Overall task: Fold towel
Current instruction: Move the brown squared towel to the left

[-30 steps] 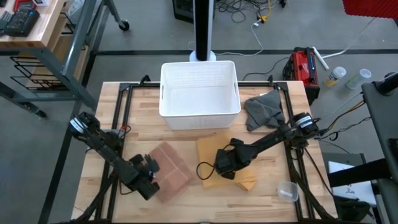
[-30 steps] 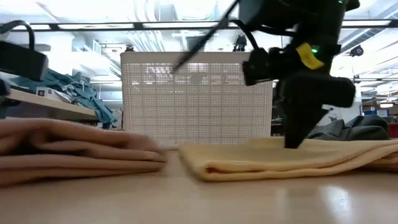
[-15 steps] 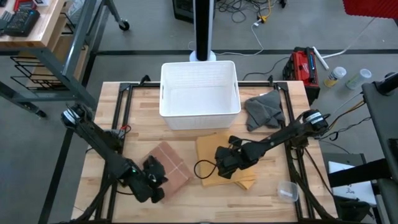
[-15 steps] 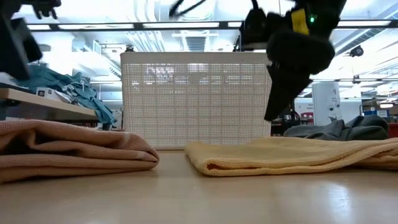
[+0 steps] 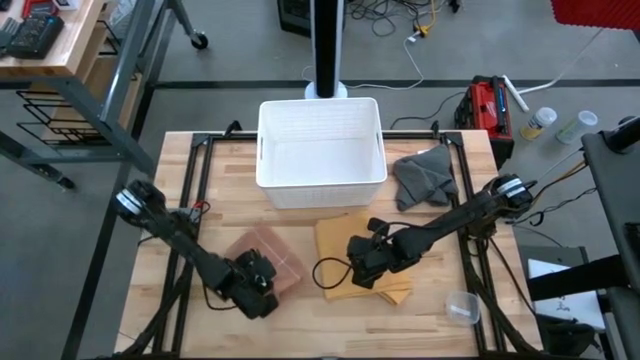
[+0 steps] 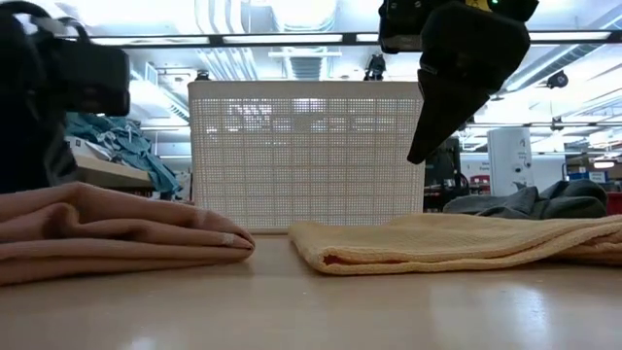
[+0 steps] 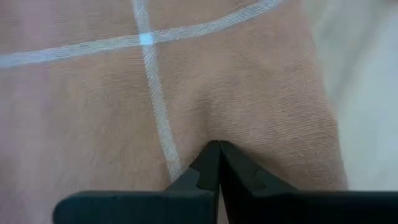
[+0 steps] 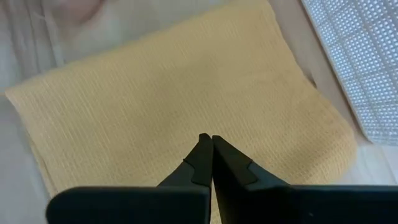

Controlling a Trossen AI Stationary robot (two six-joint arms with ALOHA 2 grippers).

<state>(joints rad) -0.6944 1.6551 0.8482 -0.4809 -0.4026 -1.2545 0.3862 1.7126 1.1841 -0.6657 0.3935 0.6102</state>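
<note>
Left tool (image 7: pixel 217 149) closed, pressing pink towel (image 7: pixel 124 106)

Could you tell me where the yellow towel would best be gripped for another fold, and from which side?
Probably at the yellow towel's corner nearest the white basket, coming from above: it lies flat, with that edge uncovered, while the right gripper hangs over its middle.

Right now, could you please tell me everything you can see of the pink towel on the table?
The pink towel is a soft woven cloth, dusty pink with thin pale stripes crossing it. It lies folded in rounded layers on the wooden table, at the left front, beside but apart from the yellow towel, in front of the white basket. The left gripper, shut, presses into its surface, puckering the fabric.
</note>
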